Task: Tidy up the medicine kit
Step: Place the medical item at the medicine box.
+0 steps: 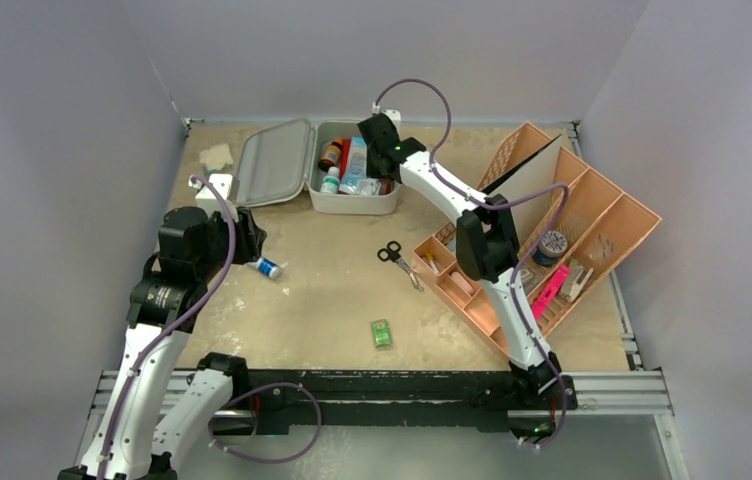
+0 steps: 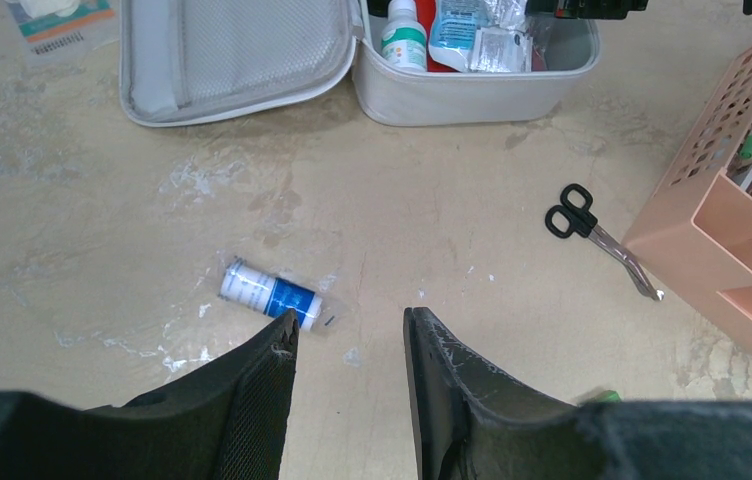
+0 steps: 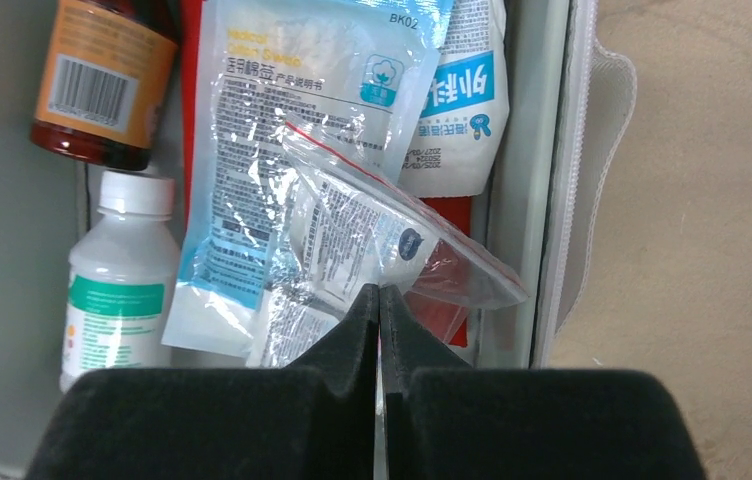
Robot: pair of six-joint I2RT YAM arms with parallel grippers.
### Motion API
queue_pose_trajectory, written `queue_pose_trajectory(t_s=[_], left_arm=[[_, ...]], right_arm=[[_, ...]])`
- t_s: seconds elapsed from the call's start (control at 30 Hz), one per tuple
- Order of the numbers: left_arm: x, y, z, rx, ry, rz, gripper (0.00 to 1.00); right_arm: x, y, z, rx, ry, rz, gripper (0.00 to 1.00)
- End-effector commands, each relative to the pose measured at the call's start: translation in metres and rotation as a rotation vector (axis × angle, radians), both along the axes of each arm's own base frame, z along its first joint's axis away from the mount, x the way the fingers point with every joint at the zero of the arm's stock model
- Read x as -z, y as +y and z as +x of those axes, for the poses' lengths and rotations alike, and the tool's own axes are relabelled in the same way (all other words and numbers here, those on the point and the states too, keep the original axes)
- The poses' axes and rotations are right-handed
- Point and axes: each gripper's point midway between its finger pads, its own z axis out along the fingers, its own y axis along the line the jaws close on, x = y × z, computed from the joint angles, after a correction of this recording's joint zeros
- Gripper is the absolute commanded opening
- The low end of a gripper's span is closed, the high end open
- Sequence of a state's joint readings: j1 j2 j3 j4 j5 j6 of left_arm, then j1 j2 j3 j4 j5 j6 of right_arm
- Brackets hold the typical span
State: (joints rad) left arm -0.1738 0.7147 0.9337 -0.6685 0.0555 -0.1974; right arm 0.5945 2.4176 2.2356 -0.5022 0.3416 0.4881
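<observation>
Left fingers [image 2: 252,400] hang spread above the bench [image 2: 432,250], a blue-white bottle [image 2: 270,294] just beyond one tip. Right fingers [image 3: 337,345] are pressed together directly above the open medicine kit [image 3: 544,150], tips at a clear packet [image 3: 392,240] inside.

White arm links [image 1: 142,370], black joints [image 1: 482,245], looping purple cables [image 1: 414,81], small green lights [image 1: 395,150].

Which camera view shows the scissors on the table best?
The left wrist view: the scissors lie large and unblocked, black handles and blades clear, beside the orange tray. The top external view shows them small, near the tray's corner. The right wrist view does not show them.
</observation>
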Motion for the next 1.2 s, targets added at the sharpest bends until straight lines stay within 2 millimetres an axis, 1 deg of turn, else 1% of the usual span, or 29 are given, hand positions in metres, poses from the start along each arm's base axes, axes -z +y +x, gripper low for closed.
queue_pose_trajectory(t_s=[0.0, 0.1, 0.17, 0.23, 0.33, 0.4, 0.47, 0.5, 0.57, 0.7, 0.73, 0.8, 0.87, 0.93, 1.03, 1.1, 1.17], left_arm=[[-0.001, -0.003, 0.003, 0.017, -0.015, 0.002, 0.41], [0.0, -0.003, 0.003, 0.017, -0.013, 0.003, 0.41], [0.0, -0.003, 0.003, 0.016, -0.011, 0.003, 0.41], [0.0, -0.003, 0.003, 0.015, -0.011, 0.004, 0.41], [0.001, -0.002, 0.004, 0.012, -0.009, 0.005, 0.41], [0.001, -0.003, 0.004, 0.014, -0.007, 0.004, 0.41], [0.001, -0.003, 0.004, 0.015, -0.005, 0.004, 0.41], [0.001, -0.003, 0.004, 0.014, -0.006, 0.005, 0.41], [0.002, -0.003, 0.005, 0.013, -0.005, 0.006, 0.41], [0.002, -0.002, 0.004, 0.012, -0.005, 0.006, 0.41], [0.002, -0.002, 0.004, 0.011, -0.005, 0.007, 0.41], [0.001, -0.002, 0.004, 0.011, -0.007, 0.006, 0.41], [0.001, -0.002, 0.004, 0.011, -0.009, 0.006, 0.41], [0.001, -0.002, 0.003, 0.012, -0.009, 0.004, 0.41], [0.002, -0.002, 0.004, 0.01, -0.006, 0.005, 0.41], [0.003, -0.002, 0.005, 0.01, 0.0, 0.006, 0.41], [0.007, -0.001, 0.007, -0.001, 0.012, 0.011, 0.41]], right_arm=[[-0.021, -0.004, 0.014, -0.015, -0.077, -0.033, 0.0], [-0.029, 0.005, 0.024, -0.092, -0.138, -0.045, 0.0], [-0.031, 0.009, 0.029, -0.138, -0.167, -0.064, 0.0], [-0.026, 0.009, 0.033, -0.175, -0.179, -0.096, 0.0], [-0.014, 0.01, 0.034, -0.22, -0.168, -0.124, 0.01], [-0.009, 0.014, 0.034, -0.258, -0.163, -0.12, 0.06], [-0.009, 0.018, 0.034, -0.287, -0.168, -0.115, 0.16], [-0.013, 0.019, 0.034, -0.296, -0.174, -0.111, 0.22], [-0.023, 0.021, 0.034, -0.305, -0.19, -0.1, 0.28], [-0.051, 0.02, 0.034, -0.303, -0.234, -0.093, 0.32], [-0.061, 0.018, 0.035, -0.291, -0.254, -0.092, 0.32], [-0.07, 0.019, 0.032, -0.293, -0.268, -0.086, 0.34], [-0.073, 0.02, 0.028, -0.3, -0.27, -0.088, 0.37], [-0.071, 0.018, 0.024, -0.303, -0.258, -0.099, 0.4], [-0.069, 0.016, 0.018, -0.3, -0.238, -0.104, 0.42], [-0.072, 0.015, 0.012, -0.305, -0.225, -0.093, 0.43], [-0.08, 0.016, 0.004, -0.32, -0.212, -0.072, 0.47]])
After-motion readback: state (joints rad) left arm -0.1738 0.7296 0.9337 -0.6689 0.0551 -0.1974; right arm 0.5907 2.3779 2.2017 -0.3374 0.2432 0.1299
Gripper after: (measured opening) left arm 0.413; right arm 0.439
